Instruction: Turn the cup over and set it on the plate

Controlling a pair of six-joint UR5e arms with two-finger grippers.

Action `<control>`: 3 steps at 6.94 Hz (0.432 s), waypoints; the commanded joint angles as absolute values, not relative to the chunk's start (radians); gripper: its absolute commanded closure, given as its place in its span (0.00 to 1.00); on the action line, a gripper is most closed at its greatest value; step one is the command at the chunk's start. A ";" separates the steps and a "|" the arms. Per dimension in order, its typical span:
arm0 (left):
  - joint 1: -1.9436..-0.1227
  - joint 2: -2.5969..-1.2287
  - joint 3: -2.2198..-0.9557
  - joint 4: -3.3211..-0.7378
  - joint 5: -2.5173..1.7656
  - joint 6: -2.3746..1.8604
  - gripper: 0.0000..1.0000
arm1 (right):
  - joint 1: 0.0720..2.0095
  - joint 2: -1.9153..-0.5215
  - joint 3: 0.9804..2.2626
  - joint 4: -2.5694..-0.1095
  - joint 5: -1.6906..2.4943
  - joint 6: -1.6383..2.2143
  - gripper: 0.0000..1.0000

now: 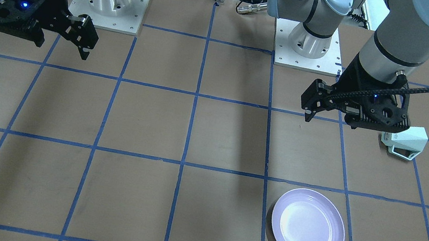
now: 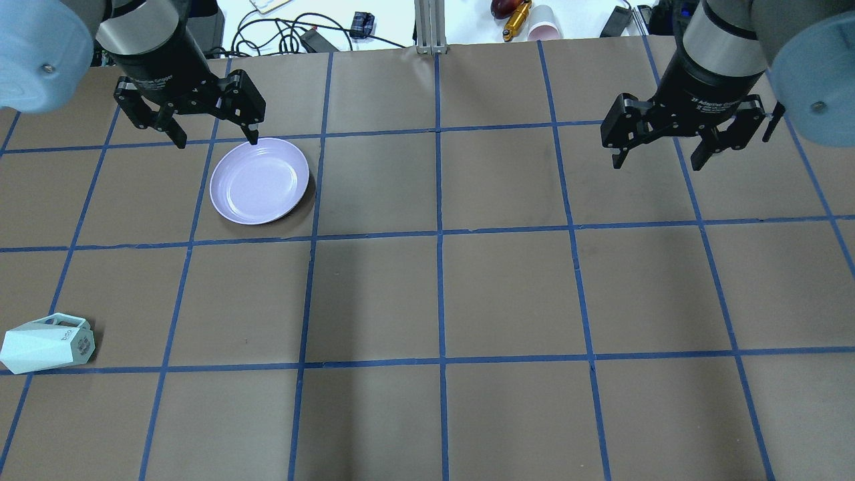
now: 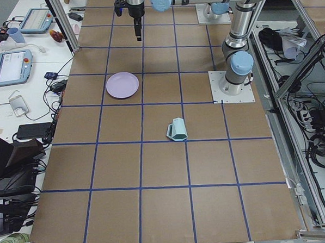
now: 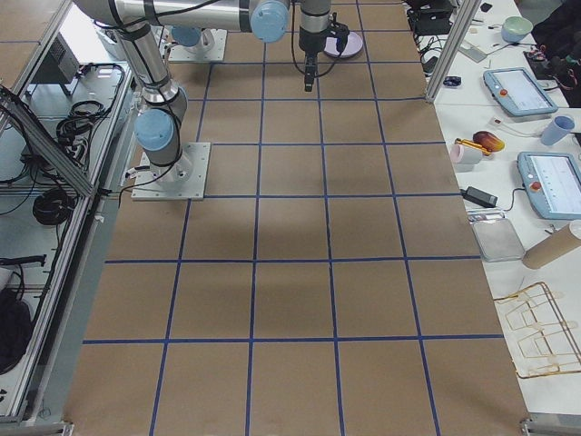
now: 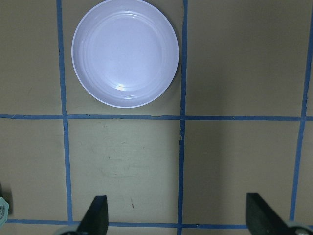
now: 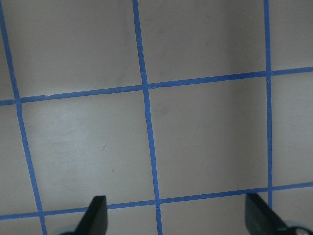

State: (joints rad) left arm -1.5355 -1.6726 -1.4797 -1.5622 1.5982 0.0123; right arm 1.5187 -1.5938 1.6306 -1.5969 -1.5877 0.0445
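Observation:
The pale mint-green cup (image 2: 43, 344) lies on its side near the table's front left edge, with its lettered base towards the middle and its handle to the side. It also shows in the front view (image 1: 405, 141) and the left view (image 3: 177, 130). The lavender plate (image 2: 259, 180) sits empty further out on the left, also in the front view (image 1: 308, 227) and the left wrist view (image 5: 125, 53). My left gripper (image 2: 218, 141) hangs open and empty on my side of the plate, far from the cup; its fingers (image 5: 95, 218) are spread. My right gripper (image 2: 656, 166) hangs open and empty over the right side.
The brown table (image 2: 441, 300) is marked with a blue tape grid. Both arm bases (image 1: 110, 0) stand at the robot's edge. Cables, a small cup and tools (image 2: 534, 23) lie beyond the far edge. Side benches hold tablets (image 4: 526, 86).

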 commanded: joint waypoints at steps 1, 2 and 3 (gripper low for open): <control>-1.536 -1.671 -1.483 -1.563 1.598 0.012 0.00 | 1.519 -1.594 1.631 -1.597 -1.588 0.044 0.00; -1.534 -1.671 -1.483 -1.568 1.600 0.020 0.00 | 1.519 -1.594 1.632 -1.597 -1.588 0.044 0.00; -1.535 -1.666 -1.483 -1.569 1.598 0.020 0.00 | 1.519 -1.594 1.631 -1.597 -1.588 0.044 0.00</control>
State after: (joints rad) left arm -1.5350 -1.6695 -1.4828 -1.5666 1.5991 0.0176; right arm 1.5187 -1.5938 1.6311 -1.5969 -1.5877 0.0445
